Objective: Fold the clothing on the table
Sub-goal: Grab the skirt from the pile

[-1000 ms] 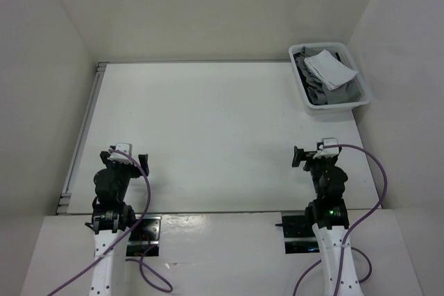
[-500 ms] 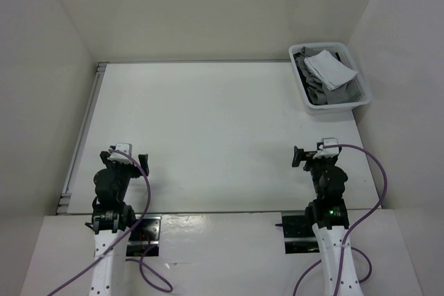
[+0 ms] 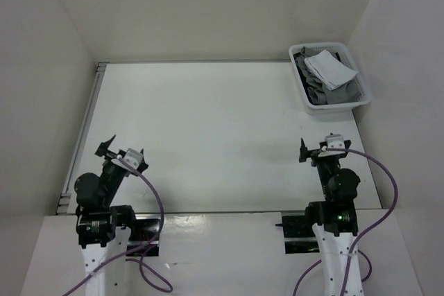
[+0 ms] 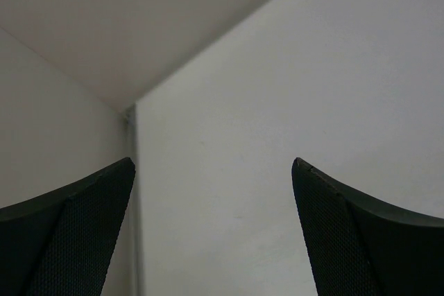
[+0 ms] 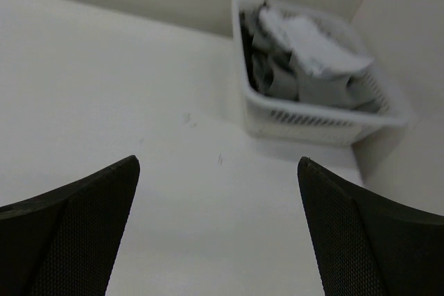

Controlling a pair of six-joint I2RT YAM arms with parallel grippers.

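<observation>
The clothing [image 3: 325, 74] is a heap of grey and white pieces lying in a white basket [image 3: 331, 107] at the table's far right corner; the right wrist view shows the clothing [image 5: 305, 60] ahead and to the right. No garment lies on the white table [image 3: 208, 116]. My left gripper [image 3: 123, 149] hovers open near the front left, with nothing between its fingers [image 4: 83, 233]. My right gripper [image 3: 320, 149] hovers open near the front right, short of the basket [image 5: 312, 119], and it holds nothing either.
A metal rail [image 3: 83, 129] runs along the table's left edge and shows in the left wrist view as the rail [image 4: 130, 143]. White walls close in the back and both sides. The basket's wall stands close to the right wall.
The left arm has leaned back to the left with its gripper raised and turned. The right gripper has shifted slightly right and turned toward the basket. Both stayed open.
</observation>
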